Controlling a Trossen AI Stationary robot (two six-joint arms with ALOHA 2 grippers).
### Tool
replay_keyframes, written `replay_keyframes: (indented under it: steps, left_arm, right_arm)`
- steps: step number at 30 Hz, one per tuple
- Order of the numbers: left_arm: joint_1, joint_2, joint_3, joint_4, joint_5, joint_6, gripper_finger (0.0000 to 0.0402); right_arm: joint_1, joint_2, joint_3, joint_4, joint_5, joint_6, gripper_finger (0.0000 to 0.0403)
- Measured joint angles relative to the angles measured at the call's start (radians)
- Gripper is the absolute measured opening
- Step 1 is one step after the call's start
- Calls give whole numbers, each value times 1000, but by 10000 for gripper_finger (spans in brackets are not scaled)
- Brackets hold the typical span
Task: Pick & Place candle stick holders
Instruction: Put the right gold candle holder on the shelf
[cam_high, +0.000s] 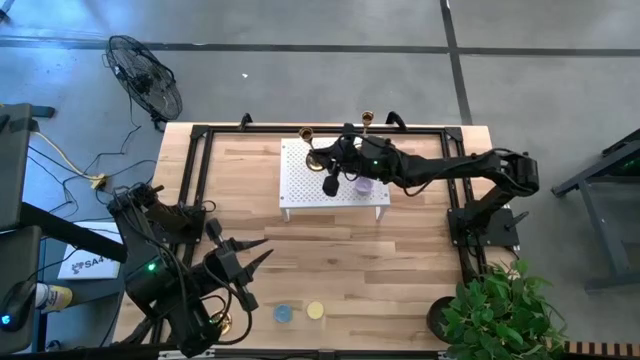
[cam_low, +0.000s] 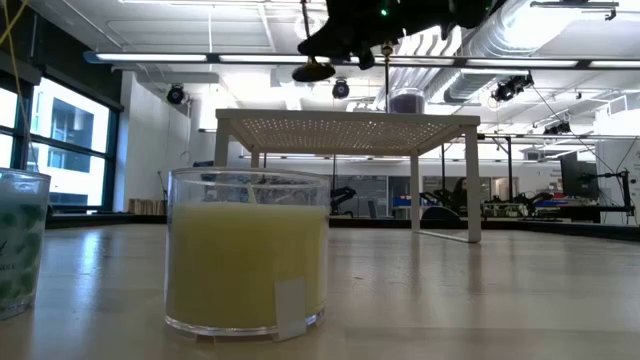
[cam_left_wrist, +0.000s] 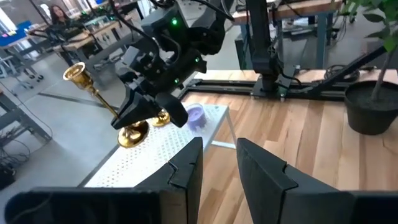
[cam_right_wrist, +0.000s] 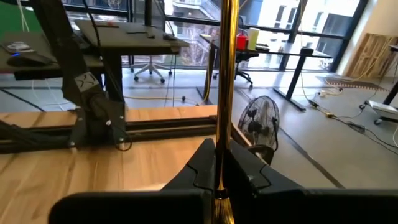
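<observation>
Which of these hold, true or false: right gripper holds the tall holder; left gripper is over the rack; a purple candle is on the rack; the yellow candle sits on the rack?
1. The right gripper is shut on the tall candle stick holder. True.
2. The left gripper is over the white rack. False: it is at the table's near left, off the rack.
3. A purple candle is on the rack. True.
4. The yellow candle sits on the rack. False: it stands on the table.
</observation>
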Motion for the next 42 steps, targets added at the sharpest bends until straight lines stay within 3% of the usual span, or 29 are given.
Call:
replay_keyframes:
  steps: [8,13,23,42]
  left_arm:
    - [1,0,0,0,8,-1,97]
    - [1,0,0,1,-8,-2,97]
    - [1,0,0,0,-20,-29,97]
    - [1,0,0,0,-12,-30,97]
  right_arm:
    - [-23,-99,-272,307,0,38,10]
    - [-56,-134,-338,333,-11,47,10]
    - [-91,-90,-352,380,-90,98,10]
    - [-18,-34,-356,422,-32,69,10]
